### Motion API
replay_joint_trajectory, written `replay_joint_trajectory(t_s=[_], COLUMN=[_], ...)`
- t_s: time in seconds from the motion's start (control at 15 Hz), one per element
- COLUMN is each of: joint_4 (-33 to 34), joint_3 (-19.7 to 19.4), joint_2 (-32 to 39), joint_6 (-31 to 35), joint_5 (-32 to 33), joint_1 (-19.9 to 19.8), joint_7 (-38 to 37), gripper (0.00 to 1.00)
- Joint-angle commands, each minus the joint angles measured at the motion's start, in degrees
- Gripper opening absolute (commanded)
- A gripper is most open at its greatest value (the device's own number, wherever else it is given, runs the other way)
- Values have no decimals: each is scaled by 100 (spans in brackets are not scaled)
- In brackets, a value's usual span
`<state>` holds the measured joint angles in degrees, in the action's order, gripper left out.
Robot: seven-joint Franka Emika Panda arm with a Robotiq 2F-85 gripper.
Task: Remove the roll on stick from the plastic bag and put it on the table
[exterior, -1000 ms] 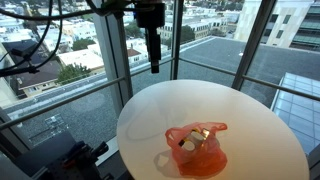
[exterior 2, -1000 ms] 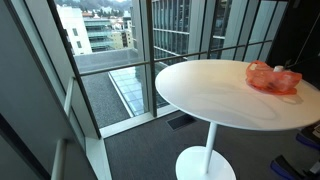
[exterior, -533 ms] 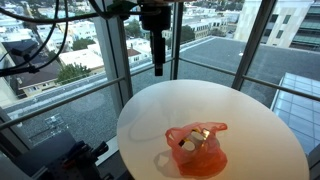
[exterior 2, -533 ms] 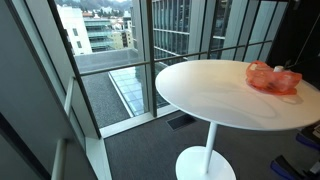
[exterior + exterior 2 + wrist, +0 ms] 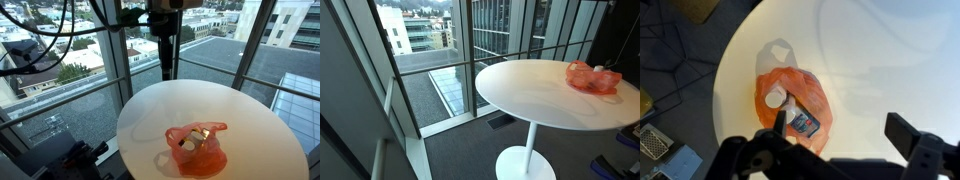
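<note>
An orange plastic bag (image 5: pixel 196 150) lies on the round white table (image 5: pixel 240 110); it also shows in an exterior view (image 5: pixel 592 76) and in the wrist view (image 5: pixel 795 100). In its open mouth lies the roll-on stick (image 5: pixel 798 120), with a white cap and a blue label; it shows as a pale object in an exterior view (image 5: pixel 194 138). My gripper (image 5: pixel 166 70) hangs high above the table, over the bag. In the wrist view the gripper (image 5: pixel 845 135) is open and empty, with the bag below its left finger.
The table (image 5: pixel 535 95) stands on a single white pedestal beside floor-to-ceiling windows (image 5: pixel 70 60) with dark frames. Cables and dark equipment (image 5: pixel 70 160) sit on the floor beside the table.
My gripper has moved only slightly. The bag and the roll-on stick have not moved.
</note>
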<state>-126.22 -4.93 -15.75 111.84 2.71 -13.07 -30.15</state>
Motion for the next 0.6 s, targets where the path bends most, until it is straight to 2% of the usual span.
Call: replay_joint_trajectory(t_s=[0.0,0.53], joint_4=[119,138], joint_3=[-142,-661], joint_2=[463,1549], joint_6=[429,1546], joint_5=[70,-146], joint_1=[-125,-229], joint_7=[-252,-579], gripper=[100,100])
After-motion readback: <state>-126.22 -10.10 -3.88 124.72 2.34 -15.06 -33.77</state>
